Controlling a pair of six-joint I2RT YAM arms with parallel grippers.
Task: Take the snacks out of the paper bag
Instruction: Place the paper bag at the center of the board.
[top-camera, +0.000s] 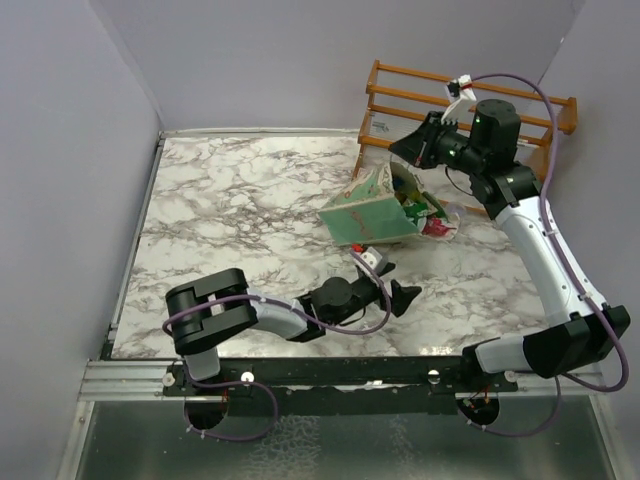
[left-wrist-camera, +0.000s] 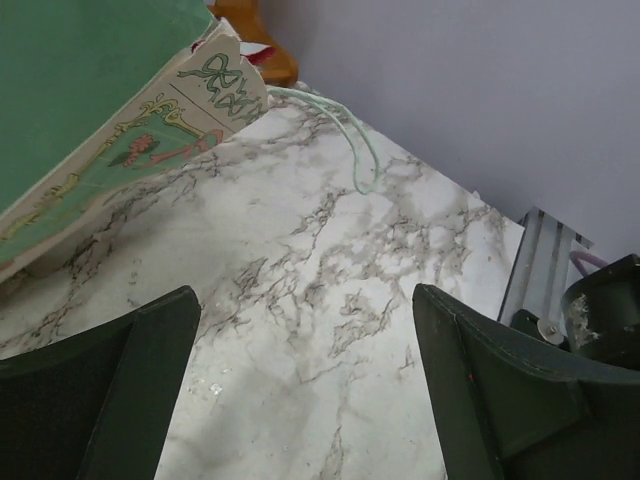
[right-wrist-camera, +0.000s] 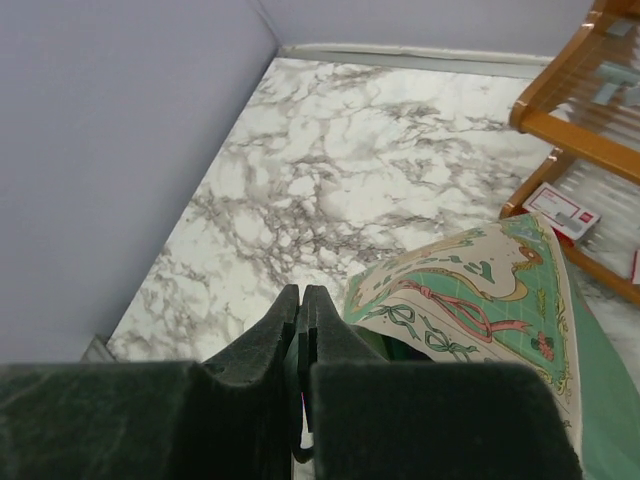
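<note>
The pale mint-green paper bag (top-camera: 372, 215) lies on its side on the marble table, its mouth facing right. Several shiny snacks (top-camera: 427, 210) in green and red-pink show in and just outside that mouth. My right gripper (top-camera: 405, 150) hangs shut above the bag's upper edge; in its own view the printed bag side (right-wrist-camera: 470, 290) lies just right of the shut gripper (right-wrist-camera: 303, 295), and whether anything thin is pinched cannot be told. My left gripper (top-camera: 395, 283) is open low over the table just below the bag, empty (left-wrist-camera: 305, 300), with the bag (left-wrist-camera: 90, 130) and a cord handle (left-wrist-camera: 358, 150) ahead.
A wooden slatted rack (top-camera: 470, 105) stands at the back right behind the bag. A white-and-red card (right-wrist-camera: 562, 211) lies at the rack's foot. Grey walls close in left, back and right.
</note>
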